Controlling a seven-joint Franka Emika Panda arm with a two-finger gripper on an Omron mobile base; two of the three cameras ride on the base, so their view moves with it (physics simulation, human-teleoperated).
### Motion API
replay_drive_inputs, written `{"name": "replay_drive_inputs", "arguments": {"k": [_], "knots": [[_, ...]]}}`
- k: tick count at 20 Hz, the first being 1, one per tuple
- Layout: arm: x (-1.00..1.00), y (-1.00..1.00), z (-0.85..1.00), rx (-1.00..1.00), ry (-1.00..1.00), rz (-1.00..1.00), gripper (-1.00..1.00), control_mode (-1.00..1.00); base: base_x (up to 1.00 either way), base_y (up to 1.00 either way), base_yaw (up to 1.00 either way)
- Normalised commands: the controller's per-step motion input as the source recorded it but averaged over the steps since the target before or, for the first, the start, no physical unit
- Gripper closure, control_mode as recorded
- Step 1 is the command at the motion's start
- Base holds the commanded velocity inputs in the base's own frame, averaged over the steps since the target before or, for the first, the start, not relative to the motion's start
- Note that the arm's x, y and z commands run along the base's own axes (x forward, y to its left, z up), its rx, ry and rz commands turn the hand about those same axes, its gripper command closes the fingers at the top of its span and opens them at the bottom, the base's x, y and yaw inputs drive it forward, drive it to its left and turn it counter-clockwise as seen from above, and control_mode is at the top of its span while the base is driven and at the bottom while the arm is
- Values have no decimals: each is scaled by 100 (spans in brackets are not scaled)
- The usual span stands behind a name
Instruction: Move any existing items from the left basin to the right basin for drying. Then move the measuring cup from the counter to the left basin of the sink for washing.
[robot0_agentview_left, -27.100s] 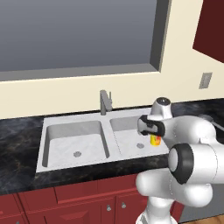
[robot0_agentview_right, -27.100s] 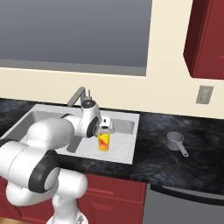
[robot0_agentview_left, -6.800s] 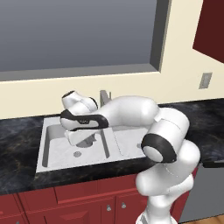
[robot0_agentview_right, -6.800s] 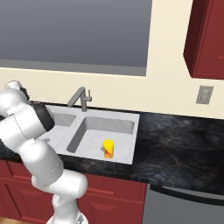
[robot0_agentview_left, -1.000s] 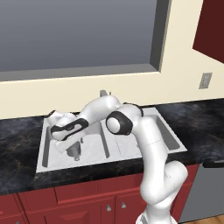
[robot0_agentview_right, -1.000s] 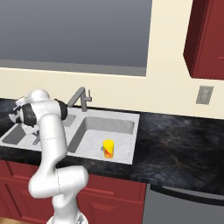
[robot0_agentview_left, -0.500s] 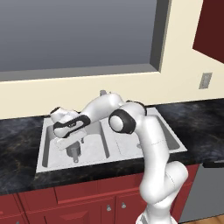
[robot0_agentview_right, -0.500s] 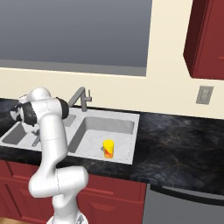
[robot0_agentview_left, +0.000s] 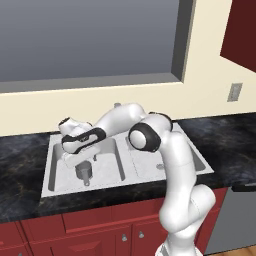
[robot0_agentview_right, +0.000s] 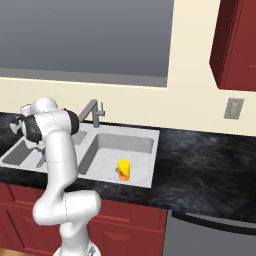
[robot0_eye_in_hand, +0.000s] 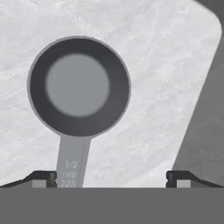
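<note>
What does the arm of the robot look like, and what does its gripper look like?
The arm is glossy white, built of rounded tubular segments, with dark grey to black round caps and bands at the joints. No cables are visible on it. The gripper ends in two small dark finger tips, each with a lighter grey pad face.

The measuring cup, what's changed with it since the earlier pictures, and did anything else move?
The measuring cup has moved from the counter to the floor of the left basin; the gripper has let it go, jaws open above its handle. The yellow cup, held over the right basin at first, now stands on its floor. The sink and faucet stayed put.
</note>
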Motion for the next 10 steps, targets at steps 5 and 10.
{"name": "replay_drive_inputs", "arguments": {"k": [5, 10], "knots": [[-13, 0, 34, 0, 0, -1, -100, -100, 0, 0, 0], [-19, 0, 32, 0, 0, -2, -100, -100, 0, 0, 0]]}}
